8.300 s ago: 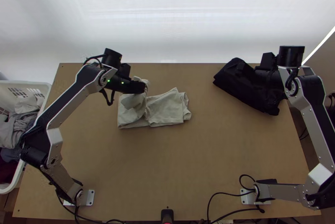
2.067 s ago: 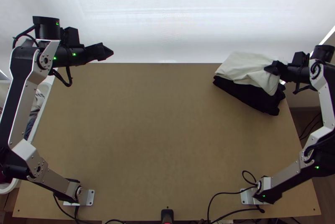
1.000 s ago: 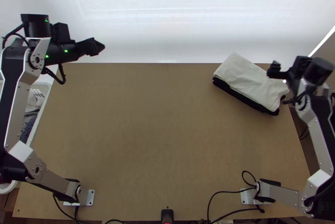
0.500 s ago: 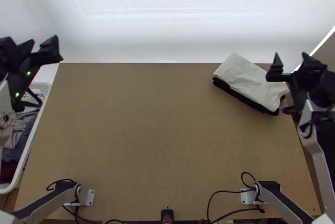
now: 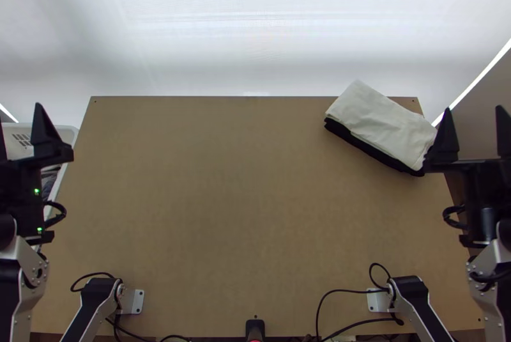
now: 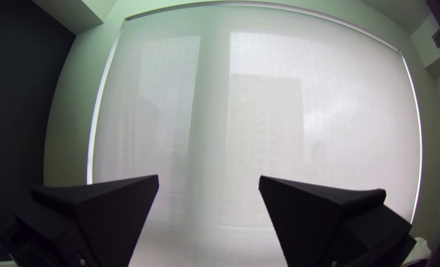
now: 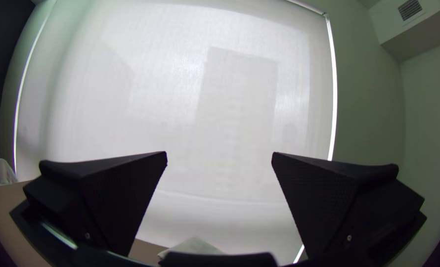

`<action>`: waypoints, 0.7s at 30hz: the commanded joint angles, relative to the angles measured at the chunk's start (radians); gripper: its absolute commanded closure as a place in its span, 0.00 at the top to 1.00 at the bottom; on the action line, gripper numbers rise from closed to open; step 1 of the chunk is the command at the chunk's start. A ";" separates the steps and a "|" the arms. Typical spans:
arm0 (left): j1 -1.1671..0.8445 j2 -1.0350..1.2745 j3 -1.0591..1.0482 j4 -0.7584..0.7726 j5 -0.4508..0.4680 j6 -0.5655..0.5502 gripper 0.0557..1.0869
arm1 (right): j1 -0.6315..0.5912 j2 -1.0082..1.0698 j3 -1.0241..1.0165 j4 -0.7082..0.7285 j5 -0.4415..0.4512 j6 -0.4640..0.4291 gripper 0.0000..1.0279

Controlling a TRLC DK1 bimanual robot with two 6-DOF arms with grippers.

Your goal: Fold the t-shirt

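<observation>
White folded t-shirt (image 5: 383,126) outside the right gripper's (image 5: 474,109) parted jaws

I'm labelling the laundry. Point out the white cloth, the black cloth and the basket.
White cloth (image 5: 383,123): top view, its middle.
Black cloth (image 5: 367,146): top view, its near edge.
Basket (image 5: 70,130): top view, its rim.

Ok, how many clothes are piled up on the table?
2: a white one on top and a black one under it, near the table's far right corner. More could be hidden underneath.
</observation>
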 commanded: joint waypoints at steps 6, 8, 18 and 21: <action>0.006 -0.196 -0.354 0.206 -0.008 0.123 0.96 | 0.087 -0.187 -0.343 0.269 -0.035 -0.064 0.97; 0.007 -0.220 -0.414 0.217 -0.008 0.127 0.96 | 0.090 -0.195 -0.386 0.272 -0.035 -0.056 0.97; -0.005 -0.306 -0.710 0.324 0.001 0.149 0.96 | 0.162 -0.328 -0.681 0.325 -0.035 -0.002 0.97; -0.005 -0.335 -0.776 0.327 0.015 0.150 0.96 | 0.179 -0.458 -0.794 0.325 -0.035 -0.001 0.97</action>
